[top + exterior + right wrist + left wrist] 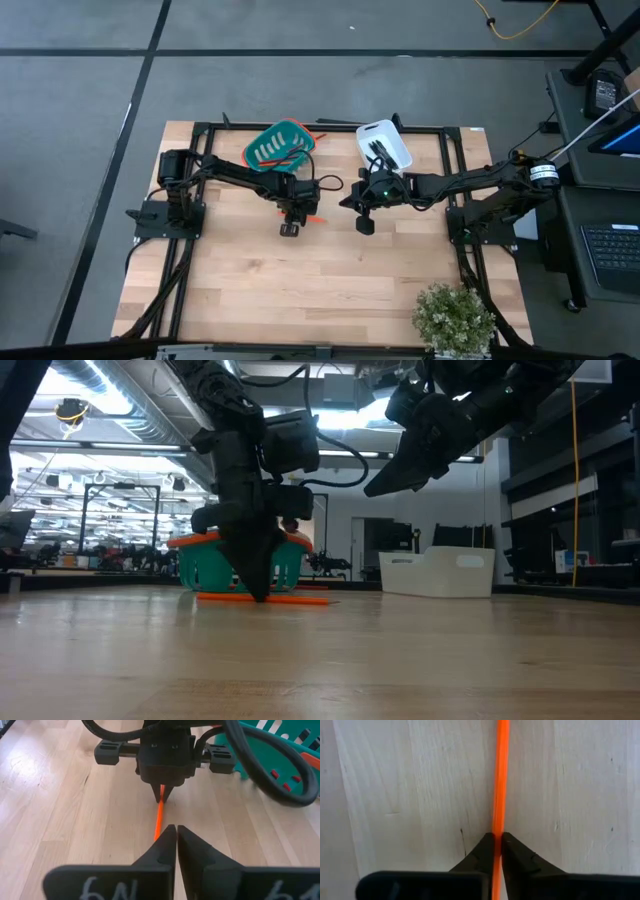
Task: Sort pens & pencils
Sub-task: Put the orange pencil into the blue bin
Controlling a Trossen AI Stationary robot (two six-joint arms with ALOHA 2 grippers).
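While its fingers pinch an orange pencil (pixel 500 780) lying flat on the wooden table (pixel 330 290), the left gripper (pixel 291 229) stands at frame centre in the high view. Right of it, the right gripper (pixel 364 225) hovers closed and empty. Teal basket (pixel 281 143) and white bin (pixel 385 141) sit above.

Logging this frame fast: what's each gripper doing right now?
Left gripper: shut on the orange pencil, which lies on the table.
Right gripper: shut, empty, raised above the table.
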